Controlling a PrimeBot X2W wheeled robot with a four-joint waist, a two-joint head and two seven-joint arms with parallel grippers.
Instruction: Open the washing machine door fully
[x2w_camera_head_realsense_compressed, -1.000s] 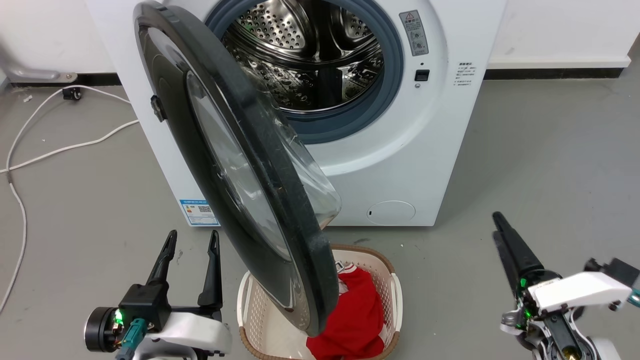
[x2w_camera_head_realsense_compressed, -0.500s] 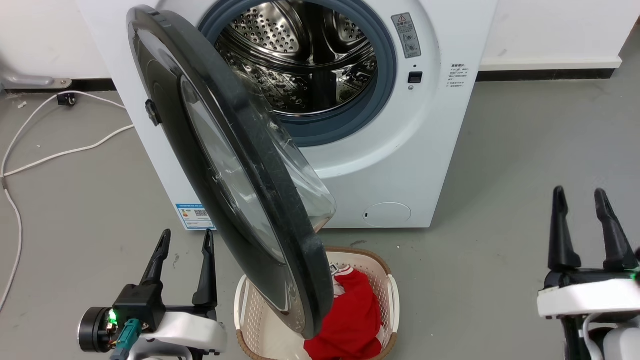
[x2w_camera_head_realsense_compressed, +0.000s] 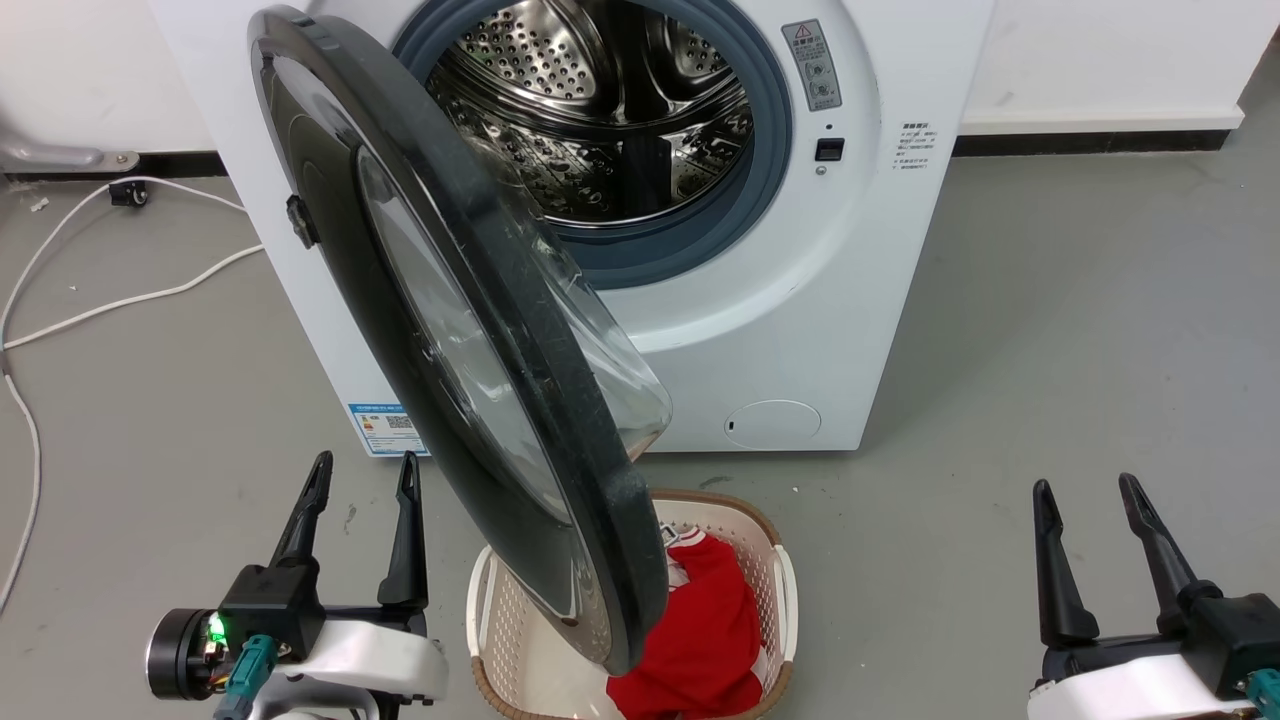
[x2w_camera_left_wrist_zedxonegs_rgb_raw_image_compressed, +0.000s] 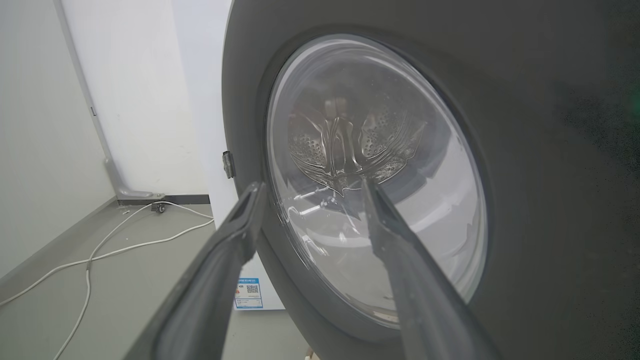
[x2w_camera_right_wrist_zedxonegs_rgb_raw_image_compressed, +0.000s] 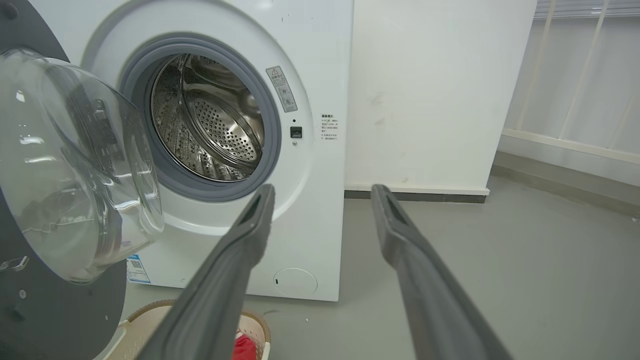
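The door (x2w_camera_head_realsense_compressed: 455, 335) stands partly open, hinged at the washer's (x2w_camera_head_realsense_compressed: 800, 300) left, above a basket (x2w_camera_head_realsense_compressed: 783, 565). Left claw (x2w_camera_head_realsense_compressed: 364, 462) and right claw (x2w_camera_head_realsense_compressed: 1085, 485) both gape wide, empty, apart from the door.

Basket (x2w_camera_head_realsense_compressed: 787, 590) and red garment (x2w_camera_head_realsense_compressed: 715, 630) partly behind washing machine door (x2w_camera_head_realsense_compressed: 450, 330)
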